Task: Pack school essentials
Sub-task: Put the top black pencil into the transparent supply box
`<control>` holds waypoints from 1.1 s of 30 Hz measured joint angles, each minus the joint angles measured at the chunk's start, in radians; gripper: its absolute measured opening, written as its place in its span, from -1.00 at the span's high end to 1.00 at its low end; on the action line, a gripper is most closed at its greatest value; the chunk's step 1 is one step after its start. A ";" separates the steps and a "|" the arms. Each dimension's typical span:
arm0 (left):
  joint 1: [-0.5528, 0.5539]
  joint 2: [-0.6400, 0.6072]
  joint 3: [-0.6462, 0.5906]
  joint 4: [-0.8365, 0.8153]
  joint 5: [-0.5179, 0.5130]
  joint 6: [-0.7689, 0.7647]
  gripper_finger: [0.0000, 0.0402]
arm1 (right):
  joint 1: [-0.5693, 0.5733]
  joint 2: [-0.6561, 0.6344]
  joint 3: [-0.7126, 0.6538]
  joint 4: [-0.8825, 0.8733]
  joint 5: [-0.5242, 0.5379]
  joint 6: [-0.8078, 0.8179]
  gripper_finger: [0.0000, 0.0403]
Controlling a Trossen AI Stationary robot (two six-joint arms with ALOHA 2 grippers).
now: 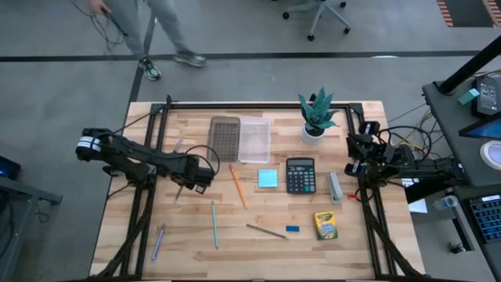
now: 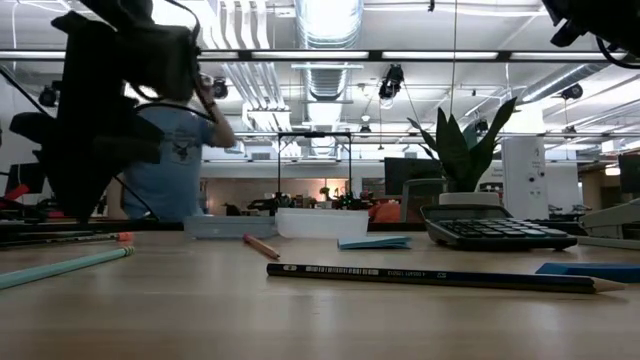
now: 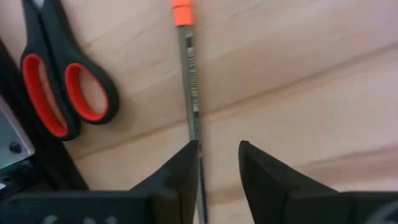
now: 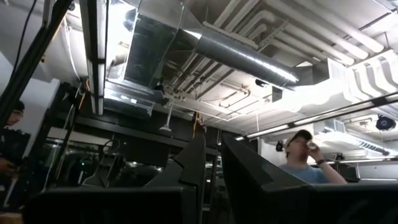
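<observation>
My left gripper (image 3: 217,152) points down at the table, open, near the table's left side (image 1: 184,184). A grey pencil with an orange end (image 3: 189,81) lies on the wood and runs in between the fingers, close along one of them. Red-handled scissors (image 3: 59,87) lie flat beside it. Farther right lie an orange pencil (image 1: 237,186), a green pencil (image 1: 214,225), a dark pencil (image 1: 266,231), a blue eraser (image 1: 292,229), a light-blue sticky pad (image 1: 268,178) and the crayon box (image 1: 326,225); a blue pen lies to the front left. My right gripper (image 4: 212,155) waits at the table's right edge, tilted up toward the ceiling, open by a narrow gap. My left gripper comes from above with its fingers along the grey pencil. The shaft (image 3: 196,134) lies on the table right at the inner edge of one finger (image 3: 186,162). Whether that finger touches it, I cannot tell.
A dark brown tray (image 1: 225,135) and a clear tray (image 1: 254,139) sit at the far middle, with a potted plant (image 1: 317,113) to their right. A calculator (image 1: 300,175) and a grey stapler (image 1: 335,188) lie on the right. A person stands beyond the far edge (image 2: 175,150).
</observation>
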 joint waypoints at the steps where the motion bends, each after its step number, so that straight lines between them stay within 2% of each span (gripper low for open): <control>1: 0.000 0.003 -0.008 -0.004 -0.004 -0.004 0.48 | 0.000 0.000 0.000 -0.004 0.000 0.000 0.79; 10: 0.006 0.007 -0.067 0.061 -0.074 -0.005 0.46 | 0.000 0.000 0.000 -0.008 0.000 -0.003 0.79; 24: 0.013 0.003 -0.139 0.186 -0.079 -0.009 0.46 | 0.000 0.001 0.000 -0.009 0.000 -0.005 0.79; 28: 0.016 0.005 -0.140 0.193 -0.078 -0.005 0.53 | 0.000 0.002 0.000 -0.009 0.000 -0.005 0.79; 33: 0.017 0.006 -0.140 0.203 -0.077 -0.006 0.74 | 0.000 0.002 0.000 -0.009 0.000 -0.005 0.79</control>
